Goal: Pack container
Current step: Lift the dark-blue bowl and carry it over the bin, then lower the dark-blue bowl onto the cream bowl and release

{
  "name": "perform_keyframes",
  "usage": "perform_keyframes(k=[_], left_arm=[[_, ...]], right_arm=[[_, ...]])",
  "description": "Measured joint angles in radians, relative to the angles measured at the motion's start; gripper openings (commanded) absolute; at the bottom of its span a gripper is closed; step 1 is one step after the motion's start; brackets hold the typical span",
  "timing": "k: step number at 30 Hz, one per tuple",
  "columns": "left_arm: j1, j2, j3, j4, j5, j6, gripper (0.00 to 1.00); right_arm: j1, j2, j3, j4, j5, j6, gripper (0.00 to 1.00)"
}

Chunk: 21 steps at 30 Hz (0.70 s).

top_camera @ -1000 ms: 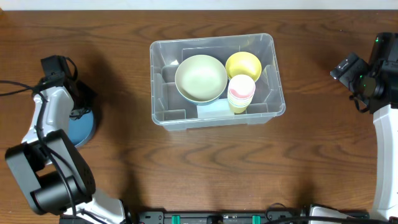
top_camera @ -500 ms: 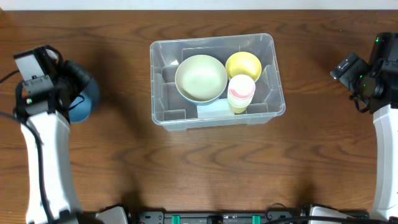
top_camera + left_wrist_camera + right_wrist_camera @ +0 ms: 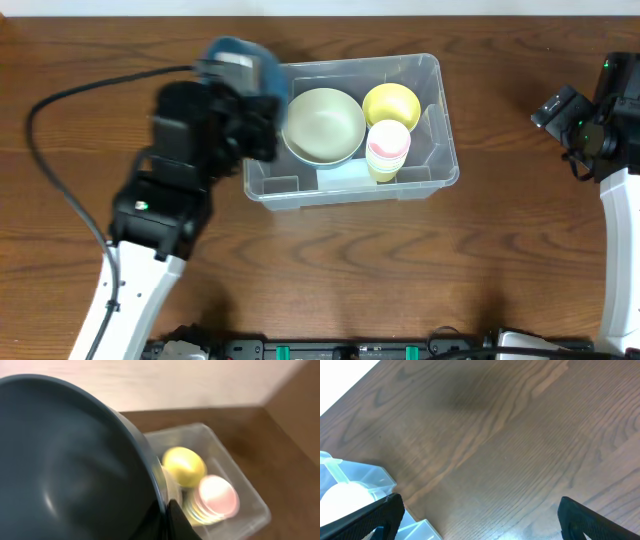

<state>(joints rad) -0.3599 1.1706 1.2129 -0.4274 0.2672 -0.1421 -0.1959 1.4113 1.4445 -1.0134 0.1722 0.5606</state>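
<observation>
Swings over from well left of the container (image 3: 300,192) to just above its left rim, compared with half a second back, with the left claw (image 3: 163,521) pinched shut on the rim of the blue bowl (image 3: 238,54). Grips that bowl by its edge and tilted, hollow facing the wrist camera, probably to leave the underside free for setting down.

Finds the container at mid-worktop (image 3: 330,270), already packed: pale green bowl (image 3: 323,125) in its left half, yellow bowl (image 3: 391,103) toward its far right corner, stack of cups (image 3: 387,146) with a pink top just in front of that. Leaves little bare floor inside, so nesting into the green bowl looks the likely fit.

Holds the right claw (image 3: 480,510) spread wide and empty, well right of the container over bare wood, apparently to stay out of the way.
</observation>
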Motion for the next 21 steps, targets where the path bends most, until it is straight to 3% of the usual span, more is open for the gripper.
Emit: perform_keyframes(k=[7, 21], left_arm=[[-0.14, 0.134, 0.002, 0.013, -0.07, 0.069, 0.06], [-0.192, 0.343, 0.002, 0.068, -0.095, 0.089, 0.06]], right_arm=[[0.0, 0.0, 0.0, 0.0, 0.0, 0.0, 0.99], [0.0, 0.0, 0.0, 0.0, 0.0, 0.0, 0.99]])
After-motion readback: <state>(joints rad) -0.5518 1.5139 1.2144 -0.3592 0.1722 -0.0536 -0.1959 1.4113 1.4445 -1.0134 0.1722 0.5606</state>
